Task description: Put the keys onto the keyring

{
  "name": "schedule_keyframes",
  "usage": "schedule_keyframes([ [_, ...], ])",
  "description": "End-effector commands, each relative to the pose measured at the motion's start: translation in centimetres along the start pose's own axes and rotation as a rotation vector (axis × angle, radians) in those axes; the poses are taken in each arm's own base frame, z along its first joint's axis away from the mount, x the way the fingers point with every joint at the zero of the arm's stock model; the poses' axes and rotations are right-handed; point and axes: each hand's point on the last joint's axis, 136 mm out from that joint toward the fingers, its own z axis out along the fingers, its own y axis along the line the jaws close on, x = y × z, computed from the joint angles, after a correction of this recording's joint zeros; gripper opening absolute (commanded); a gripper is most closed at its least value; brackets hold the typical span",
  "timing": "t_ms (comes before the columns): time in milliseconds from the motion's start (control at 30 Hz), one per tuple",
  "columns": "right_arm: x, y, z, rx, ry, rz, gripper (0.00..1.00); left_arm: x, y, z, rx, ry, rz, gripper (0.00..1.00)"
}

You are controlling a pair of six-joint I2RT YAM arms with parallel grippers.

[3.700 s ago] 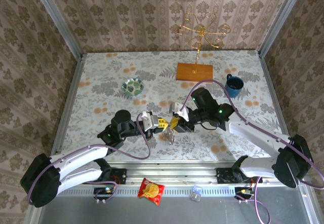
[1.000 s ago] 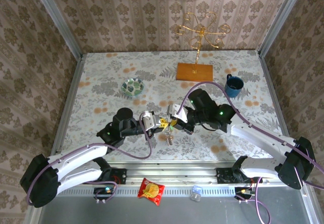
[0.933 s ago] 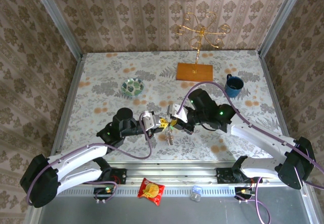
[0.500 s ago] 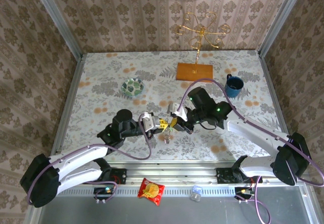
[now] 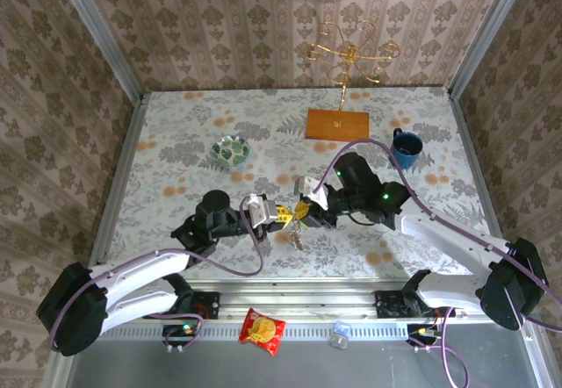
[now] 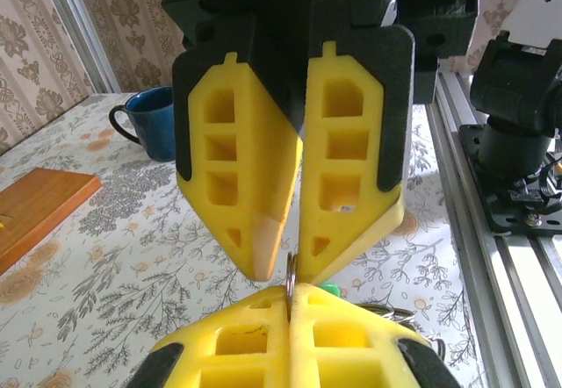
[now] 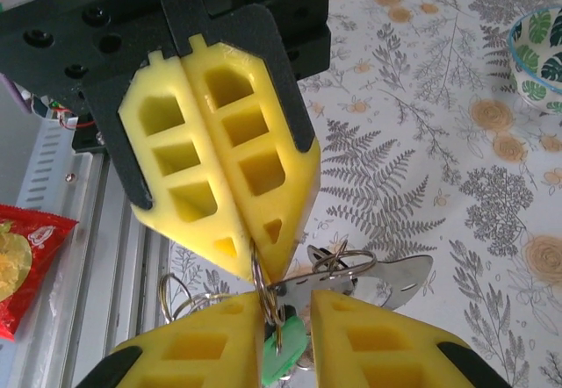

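Right fingers [image 7: 369,346] are closing; the green plastic key head [image 7: 285,360] sits in their gap. Left fingers [image 7: 219,168], yellow foam wedges, are closed on the thin wire keyring [image 7: 256,276]. Right wrist view adds flat silver key blades [image 7: 399,276] over the fern-print bench [image 7: 421,142].

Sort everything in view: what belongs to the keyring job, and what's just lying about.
Job in hand:
- keyring, pinched by the left gripper
- silver keys
- green-headed key
- right gripper, slightly open

Lying about:
- patterned bowl
- blue mug
- gold stand on its wooden base
- red snack packet
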Motion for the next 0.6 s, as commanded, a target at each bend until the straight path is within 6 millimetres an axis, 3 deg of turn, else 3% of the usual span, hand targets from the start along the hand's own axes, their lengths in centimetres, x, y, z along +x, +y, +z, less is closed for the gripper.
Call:
schedule_keyframes([
  [0, -0.3, 0.1, 0.6, -0.033, -0.033, 0.022, 0.19, -1.5, -0.4, 0.0, 0.020, -0.064, 0.011, 0.00],
  [167, -0.3, 0.1, 0.5, -0.035, -0.027, 0.015, 0.00, -1.4, 0.0, 0.0, -0.001, -0.060, -0.004, 0.01],
  [233, -0.4, 0.1, 0.3, -0.023, -0.024, 0.005, 0.00, -1.1, 0.3, -0.1, -0.019, -0.044, -0.013, 0.18],
  [300, -0.4, -0.2, 0.0, -0.002, -0.007, -0.007, 0.00, -0.9, 0.3, -0.1, -0.025, -0.026, -0.009, 0.26],
  [567, 0.7, -0.1, -0.5, 0.028, 0.155, -0.105, 0.00, -0.6, 0.2, -0.4, -0.004, 0.071, 0.019, 0.27],
])
